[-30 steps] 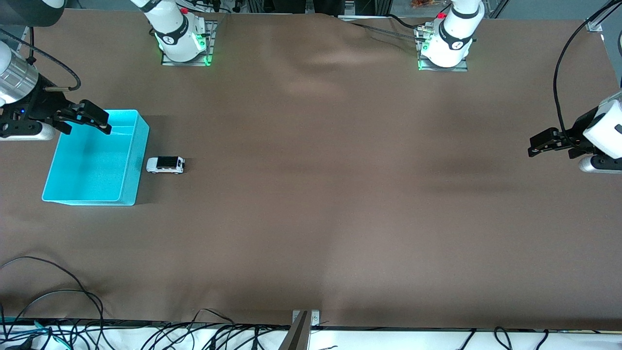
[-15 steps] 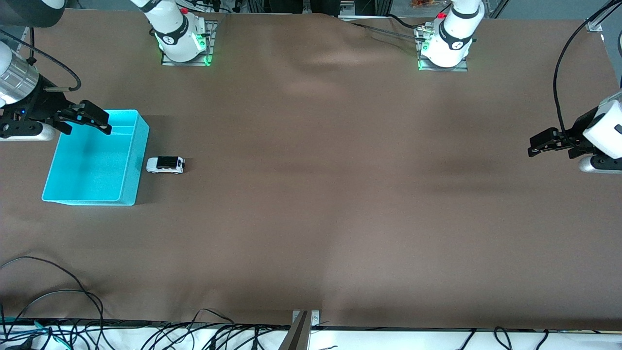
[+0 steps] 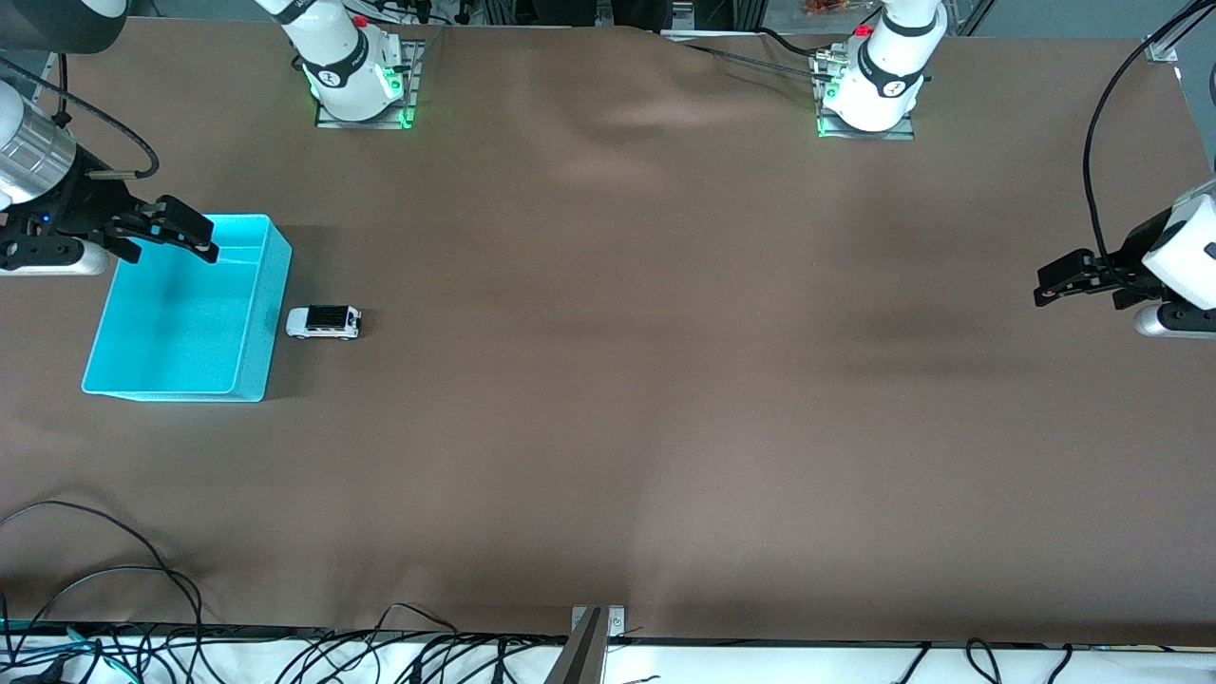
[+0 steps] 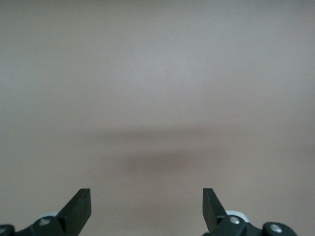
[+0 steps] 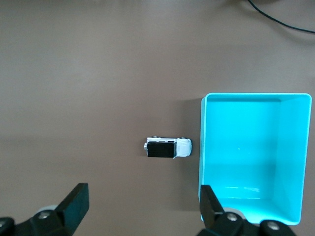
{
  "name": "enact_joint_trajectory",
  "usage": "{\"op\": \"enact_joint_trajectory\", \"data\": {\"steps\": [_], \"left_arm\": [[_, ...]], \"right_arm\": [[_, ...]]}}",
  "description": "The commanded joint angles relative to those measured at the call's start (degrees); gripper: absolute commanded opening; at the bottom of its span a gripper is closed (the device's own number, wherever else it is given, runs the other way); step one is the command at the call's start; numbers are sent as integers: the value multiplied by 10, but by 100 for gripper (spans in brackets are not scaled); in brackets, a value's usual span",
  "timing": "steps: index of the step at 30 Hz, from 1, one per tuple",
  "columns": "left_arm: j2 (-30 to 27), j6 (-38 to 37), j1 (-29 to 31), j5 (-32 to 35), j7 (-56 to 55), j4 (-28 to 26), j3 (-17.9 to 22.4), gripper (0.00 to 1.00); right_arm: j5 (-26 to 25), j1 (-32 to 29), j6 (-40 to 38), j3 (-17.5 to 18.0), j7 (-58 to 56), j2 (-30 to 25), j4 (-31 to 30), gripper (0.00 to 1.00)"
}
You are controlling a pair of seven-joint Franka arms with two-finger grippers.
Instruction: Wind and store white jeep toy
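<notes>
White with a black roof, the small boxy jeep toy [image 3: 324, 322] stands just beside the turquoise plastic bin [image 3: 249, 380]. We see both the right gripper [image 3: 199, 239] and left gripper [image 3: 1048, 285] wide open and empty.

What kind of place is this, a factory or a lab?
Probably a robotics lab: two arms bolted to a cloth-covered table, loose cables along its edge, and only a white jeep toy beside a turquoise bin.

Even overhead light; soft shadows on brown cloth [image 3: 608, 380]; pics sharp, no glare/blur.
</notes>
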Motion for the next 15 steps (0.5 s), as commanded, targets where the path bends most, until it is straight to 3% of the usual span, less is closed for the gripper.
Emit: {"op": "enact_joint_trajectory", "data": {"steps": [1,15], "left_arm": [[-10,-1,3,-15,9,-3,2,100],[-3,0,5,-15,8,-4,2,100]], "right_arm": [[0,1,-11,-1,3,5,11,100],[-3,-3,-42,-7,11,-1,10,100]]}}
